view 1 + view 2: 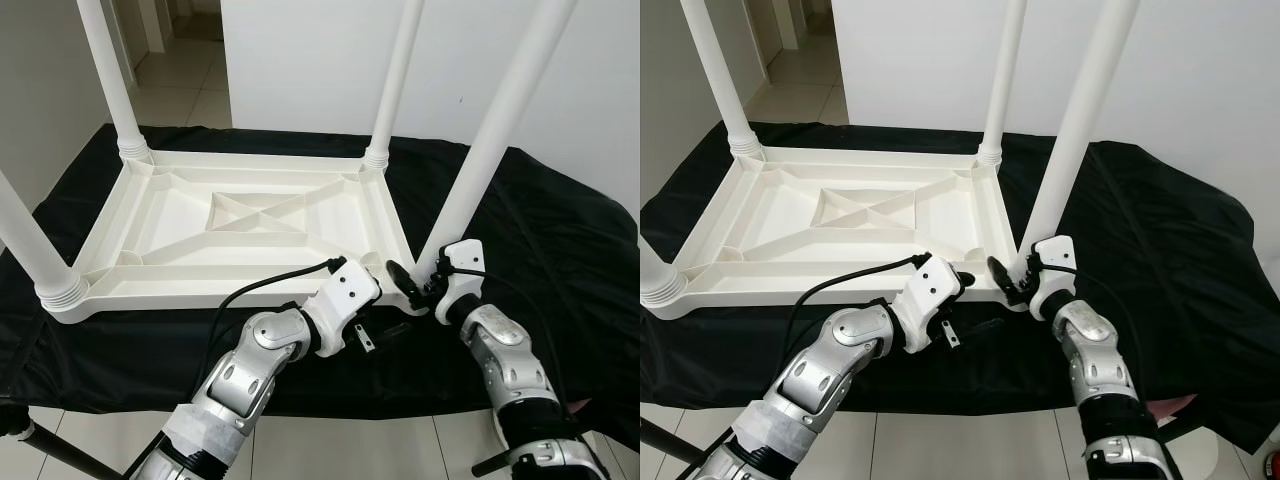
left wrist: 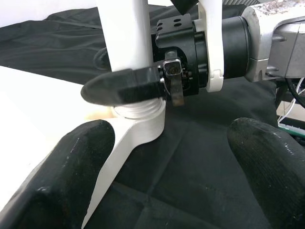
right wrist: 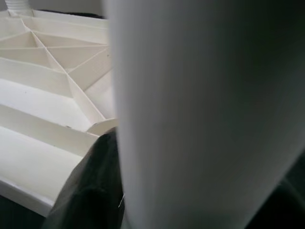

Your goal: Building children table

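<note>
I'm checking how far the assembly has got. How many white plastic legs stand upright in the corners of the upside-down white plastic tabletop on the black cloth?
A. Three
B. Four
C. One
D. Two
B. The upside-down white plastic tabletop carries a leg at each corner: far-left leg, far-right leg, near-left leg, and the near-right leg, whose base the right gripper clasps.

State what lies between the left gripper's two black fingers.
Black cloth and the white tabletop's corner edge lie between the left gripper fingers in the left wrist view; the white plastic table leg, clasped by the right gripper, stands just beyond.
</note>
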